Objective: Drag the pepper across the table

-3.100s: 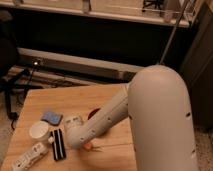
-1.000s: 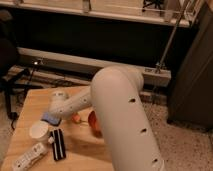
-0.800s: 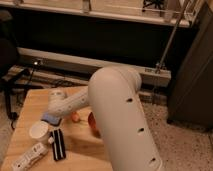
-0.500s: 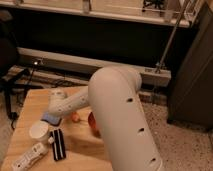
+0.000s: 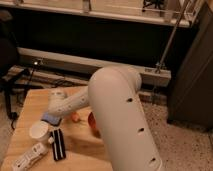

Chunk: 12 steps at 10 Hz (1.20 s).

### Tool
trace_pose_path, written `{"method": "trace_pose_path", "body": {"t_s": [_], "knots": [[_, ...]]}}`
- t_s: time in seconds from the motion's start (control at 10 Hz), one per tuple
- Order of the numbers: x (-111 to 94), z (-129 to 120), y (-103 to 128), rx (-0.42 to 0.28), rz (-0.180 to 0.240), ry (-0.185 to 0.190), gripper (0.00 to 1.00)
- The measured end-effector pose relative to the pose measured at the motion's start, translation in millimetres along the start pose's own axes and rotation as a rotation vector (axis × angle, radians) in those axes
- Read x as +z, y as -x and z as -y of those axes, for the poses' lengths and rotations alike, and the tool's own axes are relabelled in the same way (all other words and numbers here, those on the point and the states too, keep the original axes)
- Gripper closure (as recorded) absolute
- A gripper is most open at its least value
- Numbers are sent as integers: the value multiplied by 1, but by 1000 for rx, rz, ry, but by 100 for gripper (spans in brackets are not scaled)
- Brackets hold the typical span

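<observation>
**Camera view: arm covers much of the table, pepper barely showing**

Camera view looks down on the table (image 5: 35, 102) from beyond its near edge. The big white arm (image 5: 120, 115) rises from the bottom of the picture and hides the whole right side of the table, so that edge and both right corners cannot be seen. The near edge is cut off by the frame.

The forearm reaches leftward to the middle of the table, and the gripper (image 5: 56, 107) sits at its end, low over the wood toward the left half. Its fingers are turned away and merge with the wrist, so I cannot tell whether they are apart or together, or whether they grip anything.

The pepper (image 5: 75, 117) shows only as a small orange patch just below the forearm, near the table's middle; its stem and taper cannot be made out. Just right of it, an orange-red bowl (image 5: 93, 124) is half hidden behind the arm.

A blue item (image 5: 51, 118) lies on the table left of the gripper's fingers. Toward the near left corner stand a white cup (image 5: 39, 131), a dark flat bar (image 5: 58, 144) and a white bottle (image 5: 27, 158) lying on its side, partly cut off.
</observation>
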<state>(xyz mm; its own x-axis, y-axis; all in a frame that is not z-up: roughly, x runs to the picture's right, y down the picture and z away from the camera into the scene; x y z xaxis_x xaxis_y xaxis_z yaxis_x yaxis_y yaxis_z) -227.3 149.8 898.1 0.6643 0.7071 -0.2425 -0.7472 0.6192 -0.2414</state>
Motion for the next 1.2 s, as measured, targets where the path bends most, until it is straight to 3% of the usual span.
{"method": "trace_pose_path", "body": {"t_s": [0.3, 0.8, 1.2], "knots": [[1, 5, 15, 7, 21, 9, 90], [22, 30, 56, 29, 77, 75, 90], [33, 52, 88, 25, 107, 87, 90]]}}
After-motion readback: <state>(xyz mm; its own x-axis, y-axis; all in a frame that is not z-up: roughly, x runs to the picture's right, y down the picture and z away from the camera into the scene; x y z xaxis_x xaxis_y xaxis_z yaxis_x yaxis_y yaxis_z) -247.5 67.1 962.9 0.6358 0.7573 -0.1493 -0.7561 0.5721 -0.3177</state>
